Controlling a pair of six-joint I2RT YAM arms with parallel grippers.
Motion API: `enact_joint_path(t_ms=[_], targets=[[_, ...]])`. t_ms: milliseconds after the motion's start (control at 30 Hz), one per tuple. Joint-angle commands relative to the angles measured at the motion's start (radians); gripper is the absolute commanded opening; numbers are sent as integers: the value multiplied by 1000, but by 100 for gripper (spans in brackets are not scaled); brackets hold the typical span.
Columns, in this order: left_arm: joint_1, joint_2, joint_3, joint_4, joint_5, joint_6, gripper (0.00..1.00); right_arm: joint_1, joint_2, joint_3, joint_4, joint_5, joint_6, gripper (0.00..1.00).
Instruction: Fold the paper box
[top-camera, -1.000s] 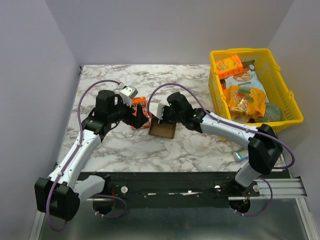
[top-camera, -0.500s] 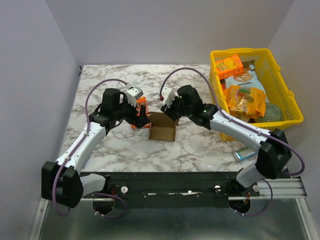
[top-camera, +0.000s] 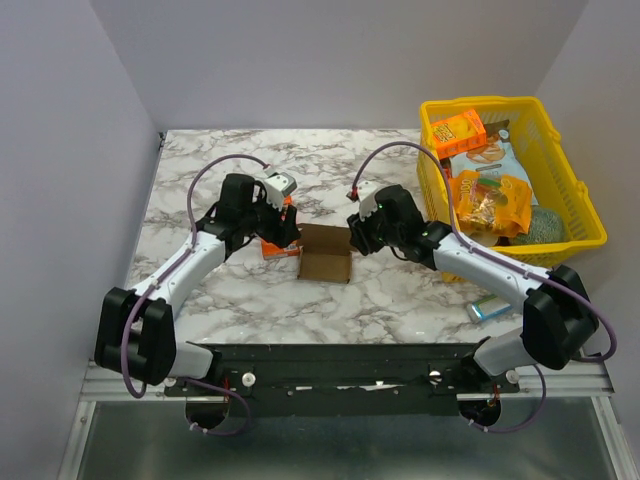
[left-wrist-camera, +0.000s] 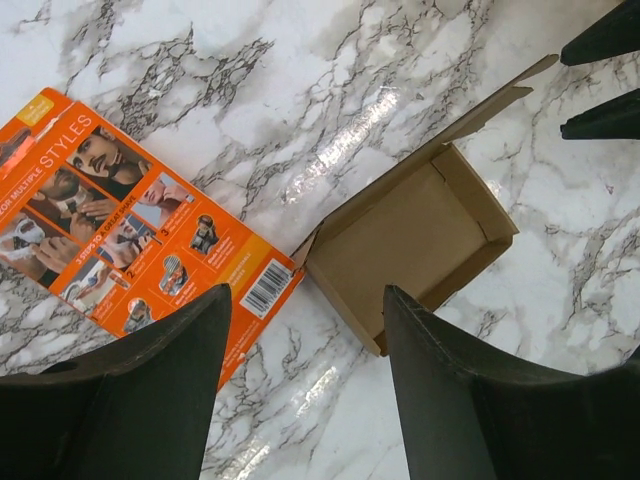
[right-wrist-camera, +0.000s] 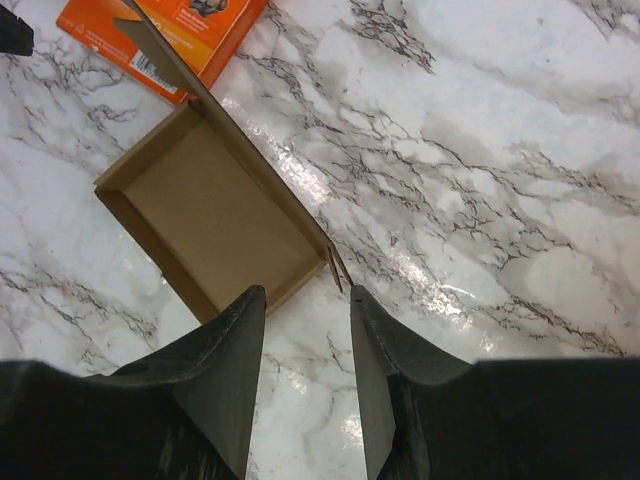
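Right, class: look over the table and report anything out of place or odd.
A small pale blue packet lies alone on the table, outside the yellow basket holding the snacks. The paper box sits open.

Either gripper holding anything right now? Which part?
Nothing is held. The left gripper and right gripper are both open and empty; the paper box lies loose below them.

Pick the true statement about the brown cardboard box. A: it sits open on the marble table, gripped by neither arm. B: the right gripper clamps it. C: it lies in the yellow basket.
A: the paper box rests open on the table, and the left gripper and right gripper both show empty, parted jaws.
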Motion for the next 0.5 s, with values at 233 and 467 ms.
enact_joint_path(t_ms=[233,467], targets=[[-37,91,42,62,-13,36,69,-25,27,-46,82,-36,36,48],[-60,131,53,54,-32,42,52,-23,57,-41,105,-19,16,43]])
